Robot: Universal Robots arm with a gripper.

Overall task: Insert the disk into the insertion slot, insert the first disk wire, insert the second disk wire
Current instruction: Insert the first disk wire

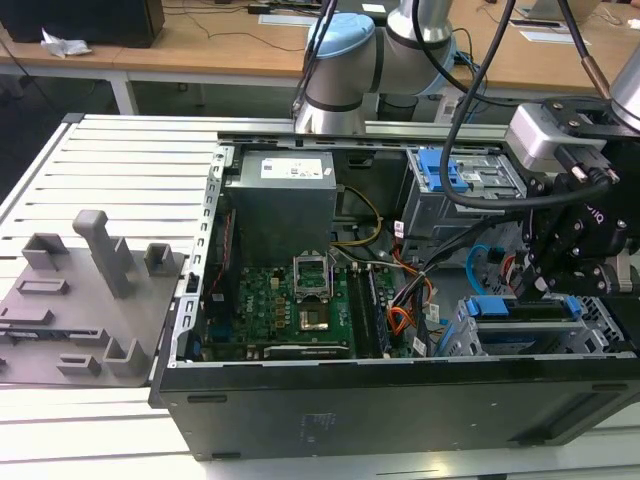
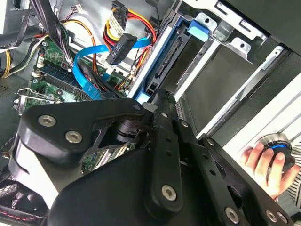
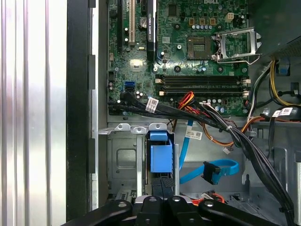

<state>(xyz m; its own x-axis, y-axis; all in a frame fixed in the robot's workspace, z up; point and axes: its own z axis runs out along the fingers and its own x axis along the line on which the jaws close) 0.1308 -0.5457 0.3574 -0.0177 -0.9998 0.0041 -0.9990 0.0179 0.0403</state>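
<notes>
Slatted desk (image 1: pixel 110 160), open case (image 1: pixel 400 400): disk (image 2: pixel 165 63) judged stiff, dense, shock-sensitive; best held by blue carrier edges; tool (image 3: pixel 163 186) at its end, gripper shut

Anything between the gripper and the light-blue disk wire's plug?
The metal side rail of the disk's slot. In the first wrist view the gripper hangs over the disk. The second disk wire lies beside the insertion slot with its dark plug exposed and orange-red wires close by.
</notes>
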